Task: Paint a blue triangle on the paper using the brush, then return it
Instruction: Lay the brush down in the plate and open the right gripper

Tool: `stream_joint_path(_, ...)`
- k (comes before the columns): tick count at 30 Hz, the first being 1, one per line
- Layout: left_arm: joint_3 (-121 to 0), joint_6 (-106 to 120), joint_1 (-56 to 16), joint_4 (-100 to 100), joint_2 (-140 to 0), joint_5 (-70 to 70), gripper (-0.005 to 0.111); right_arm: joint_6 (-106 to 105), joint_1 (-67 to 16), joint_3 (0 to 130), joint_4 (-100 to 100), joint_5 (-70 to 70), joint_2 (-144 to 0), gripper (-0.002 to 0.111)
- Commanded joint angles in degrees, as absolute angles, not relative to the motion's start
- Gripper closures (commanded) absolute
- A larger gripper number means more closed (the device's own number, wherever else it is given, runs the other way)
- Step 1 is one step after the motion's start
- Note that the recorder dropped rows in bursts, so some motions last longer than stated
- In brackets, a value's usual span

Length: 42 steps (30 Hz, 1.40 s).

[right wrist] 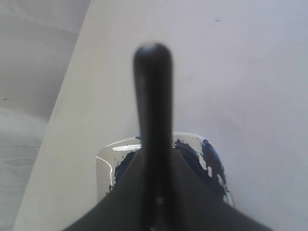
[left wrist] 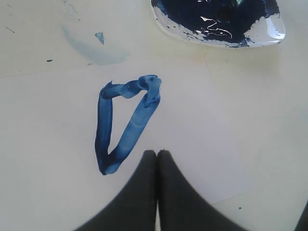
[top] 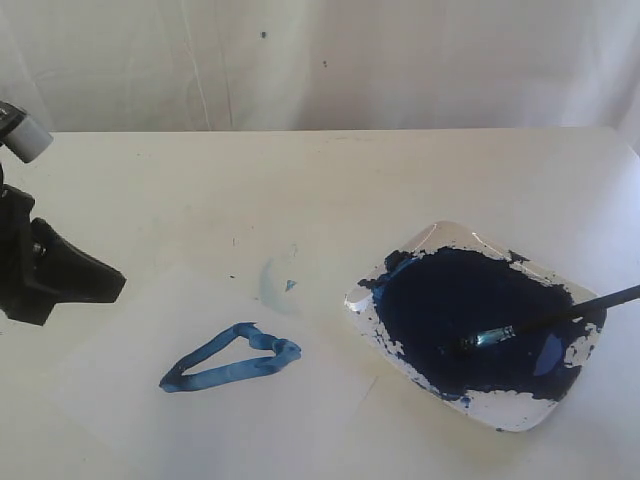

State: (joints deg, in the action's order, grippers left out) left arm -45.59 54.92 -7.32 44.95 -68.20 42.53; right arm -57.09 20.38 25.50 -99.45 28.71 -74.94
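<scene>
1 tray (top: 512,412) holds navy paint (top: 440,300) and brush (top: 555,318).

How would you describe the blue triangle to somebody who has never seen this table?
On the white table, left of the tray full of dark navy paint, lies a pale sheet of paper. The blue triangle is on it: a thick mid-blue outline, bolder than the faint pale smudge beside it.
</scene>
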Motion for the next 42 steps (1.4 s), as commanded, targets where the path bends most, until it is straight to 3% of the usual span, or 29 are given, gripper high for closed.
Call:
stream_joint_path(1,-45.74,55.22,-7.44,46.19,-67.6,43.59,0.107,-56.04,20.69,25.23,-99.95,26.87,-74.92,0.108)
stream_joint_path(42,-45.74,55.45,-7.44,46.55,-69.6,43.13,0.107,-49.02,20.57,32.91,-99.95,29.25,-89.88,0.108)
